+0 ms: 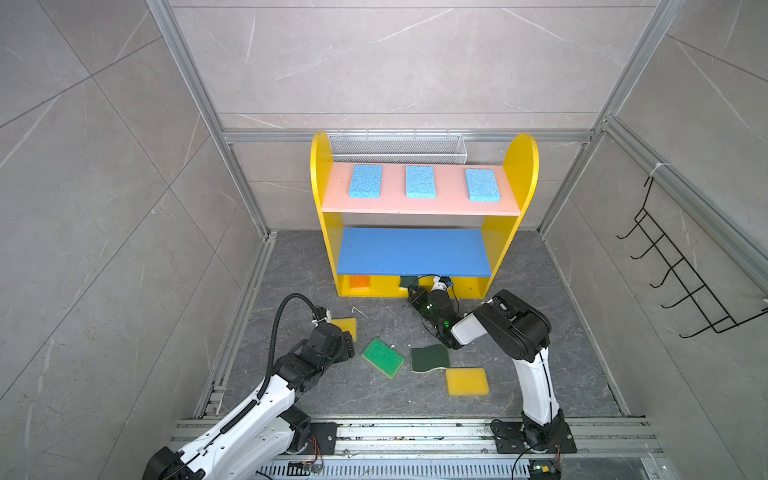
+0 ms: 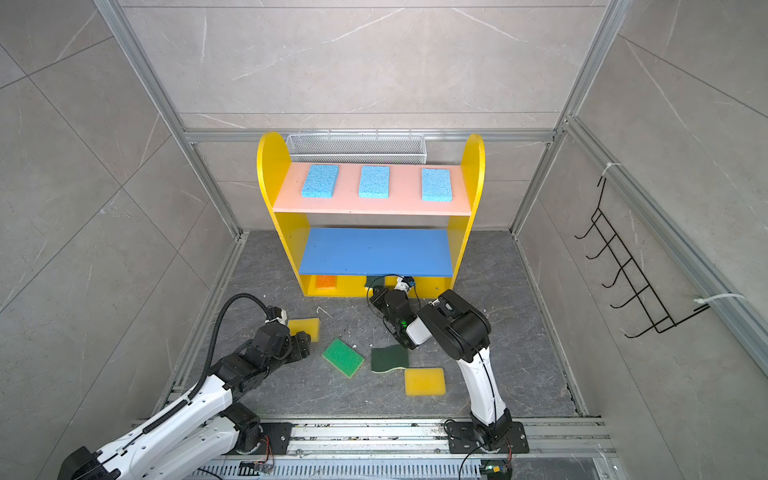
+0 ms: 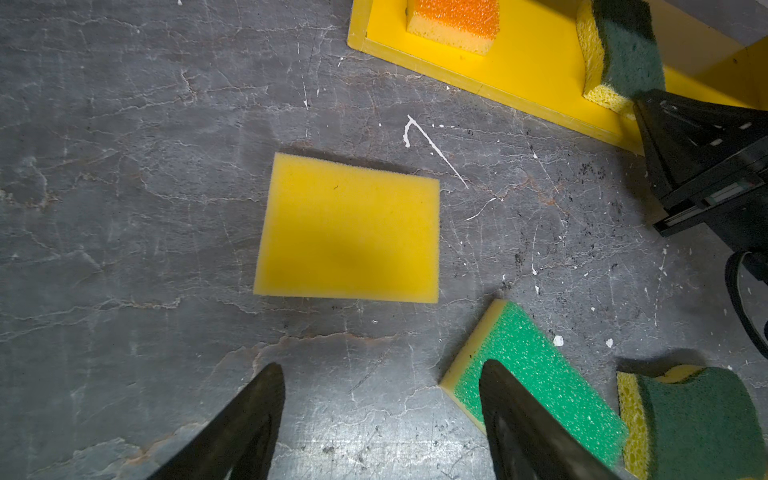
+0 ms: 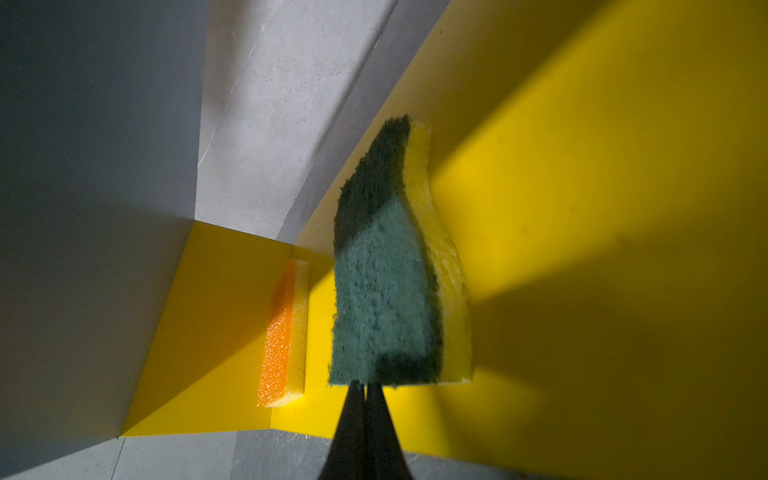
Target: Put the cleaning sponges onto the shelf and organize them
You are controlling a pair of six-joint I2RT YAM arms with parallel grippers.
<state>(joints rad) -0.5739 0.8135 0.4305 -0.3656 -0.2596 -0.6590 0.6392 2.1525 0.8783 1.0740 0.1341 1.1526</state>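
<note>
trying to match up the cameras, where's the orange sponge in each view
A top view: orange sponge at the left end of the shelf's bottom tier.
A top view: orange sponge, same place.
Left wrist: orange sponge on the bottom tier, cut off by the frame edge.
Right wrist: orange sponge on the bottom tier, near the side panel.
Shared landmark: the scourer beside it on that tier, seen in all four.

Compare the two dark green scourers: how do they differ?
The floor scourer lies on the floor, the shelf scourer on the shelf's bottom board. The shut right gripper is at the shelf scourer's end; no gripper is at the floor scourer. Both lie green face up.
</note>
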